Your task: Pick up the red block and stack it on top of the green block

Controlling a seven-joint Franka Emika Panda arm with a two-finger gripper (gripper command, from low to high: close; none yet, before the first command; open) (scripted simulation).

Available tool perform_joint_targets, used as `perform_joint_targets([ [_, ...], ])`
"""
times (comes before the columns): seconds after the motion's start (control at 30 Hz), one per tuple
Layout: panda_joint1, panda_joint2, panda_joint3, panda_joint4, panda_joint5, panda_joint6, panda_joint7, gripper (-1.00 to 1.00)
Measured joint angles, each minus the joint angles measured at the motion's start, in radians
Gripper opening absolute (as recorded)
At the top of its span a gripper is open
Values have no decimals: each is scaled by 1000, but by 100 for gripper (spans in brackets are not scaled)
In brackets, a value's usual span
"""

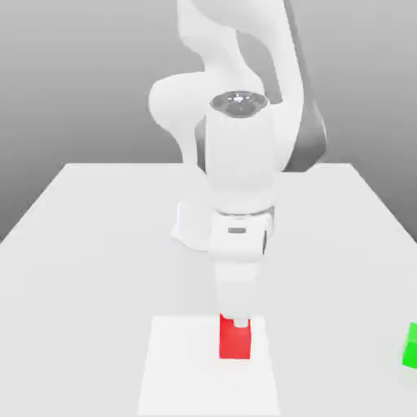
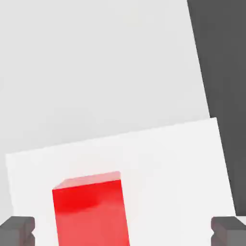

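- Showing 1 white Franka Panda gripper (image 1: 238,281), its 2 fingers (image 2: 17,231) spread wide, grasping nothing.
- 1 red block (image 2: 91,214), plain cube, lying between the 2 fingers' lines in the hand view, nearer 1 of them.
- 1 white square panel (image 1: 183,366), bearing the red block.
- 1 green block (image 1: 412,347), at the exterior view's right edge, on the pale tabletop (image 1: 326,277).

It's bright in here, the tabletop (image 1: 106,252) nearly washed out, with a darker patch across the red block's front (image 2: 89,206).
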Motion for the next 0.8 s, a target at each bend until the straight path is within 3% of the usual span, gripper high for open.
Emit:
perform_joint_targets([
  [0.33,-23,130,55,25,117,106,-112,0],
  [0.57,-121,249,190,35,266,199,-218,0],
  [0.6,-134,261,206,36,279,208,-227,-100],
  [0.8,-137,267,211,36,288,210,-233,-100],
])
